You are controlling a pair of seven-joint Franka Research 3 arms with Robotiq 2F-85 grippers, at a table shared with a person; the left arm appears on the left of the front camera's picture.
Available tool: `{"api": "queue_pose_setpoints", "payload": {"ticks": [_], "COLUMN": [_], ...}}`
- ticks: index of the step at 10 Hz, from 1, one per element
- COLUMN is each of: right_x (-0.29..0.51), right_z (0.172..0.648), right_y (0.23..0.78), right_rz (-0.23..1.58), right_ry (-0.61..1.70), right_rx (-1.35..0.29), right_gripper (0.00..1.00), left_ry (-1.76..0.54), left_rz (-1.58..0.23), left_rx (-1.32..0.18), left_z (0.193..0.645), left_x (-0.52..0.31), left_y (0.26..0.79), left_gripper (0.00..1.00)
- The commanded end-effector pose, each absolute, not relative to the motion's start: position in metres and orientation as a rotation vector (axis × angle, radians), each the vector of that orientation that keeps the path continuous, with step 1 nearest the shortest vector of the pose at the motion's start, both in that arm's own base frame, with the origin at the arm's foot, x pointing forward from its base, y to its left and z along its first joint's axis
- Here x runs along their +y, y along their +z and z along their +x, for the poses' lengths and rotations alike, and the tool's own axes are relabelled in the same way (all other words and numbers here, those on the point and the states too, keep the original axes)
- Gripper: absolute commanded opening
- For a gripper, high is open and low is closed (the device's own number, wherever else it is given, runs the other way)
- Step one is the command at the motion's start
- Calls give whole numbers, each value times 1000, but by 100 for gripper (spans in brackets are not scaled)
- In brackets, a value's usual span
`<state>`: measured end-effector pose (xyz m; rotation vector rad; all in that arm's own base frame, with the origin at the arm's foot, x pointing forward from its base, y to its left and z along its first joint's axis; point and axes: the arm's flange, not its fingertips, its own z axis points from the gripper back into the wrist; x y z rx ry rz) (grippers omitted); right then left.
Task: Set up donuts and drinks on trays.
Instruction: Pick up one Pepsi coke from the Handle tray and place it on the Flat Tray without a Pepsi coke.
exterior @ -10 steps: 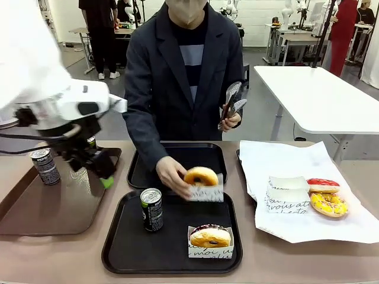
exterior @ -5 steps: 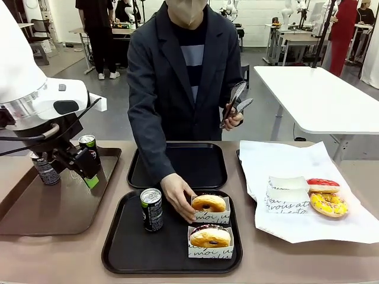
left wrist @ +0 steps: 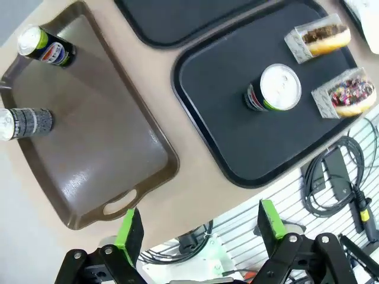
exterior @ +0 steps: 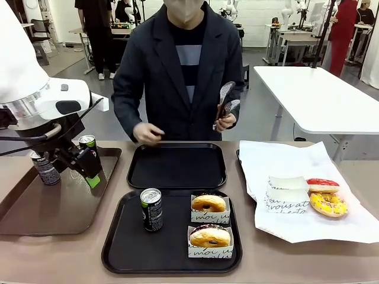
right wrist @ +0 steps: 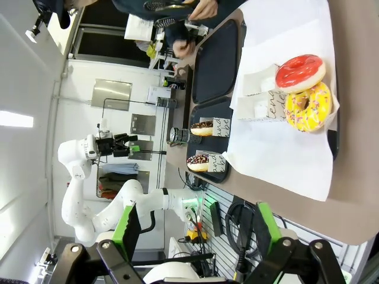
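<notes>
Now you see the person's hand (exterior: 147,132) pulled back to the far rim of the far black tray (exterior: 177,167), where half a second ago it was setting down the brown-glazed donut (exterior: 208,203). That donut sits in its sleeve on the near black tray (exterior: 118,251), just behind the sprinkled chocolate donut (exterior: 209,236) and right of the green-accented can (exterior: 151,209). Your left gripper (left wrist: 198,228) hangs where it was over the brown tray (exterior: 35,216), fingers spread and empty, near the grey-patterned can (exterior: 45,167). Your right gripper (right wrist: 192,228) is spread too, holding nothing. The red donut (exterior: 323,184) and yellow donut (exterior: 328,204) lie unmoved on the white paper (exterior: 284,163)
</notes>
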<state>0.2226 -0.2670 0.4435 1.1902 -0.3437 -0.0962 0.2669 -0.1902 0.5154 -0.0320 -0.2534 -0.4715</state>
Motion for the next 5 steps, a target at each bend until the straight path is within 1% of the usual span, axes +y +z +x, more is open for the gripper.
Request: {"api": "queue_pose_setpoints", "payload": {"ticks": [1, 2, 3, 4, 5], "right_x": [-269, -269, -269, -269, -269], "right_z": [224, 224, 224, 224, 224], "right_y": [444, 444, 444, 444, 444], "right_rz": [1208, 1208, 1208, 1208, 1208], "right_ry": [-84, -84, -84, -84, -84], "right_rx": [-367, -367, -367, -367, -367], "right_gripper": [100, 100, 100, 100, 100], "left_ry": [-346, -285, -223, -195, -158], "left_rz": [-16, -16, -10, -1, 22], "left_rx": [-291, -291, -292, -282, -279], "left_z": [335, 365, 378, 398, 408], "left_x": [-179, -154, -128, -106, -80], "left_y": [538, 549, 552, 548, 542], "left_gripper": [100, 100, 100, 100, 100]}}
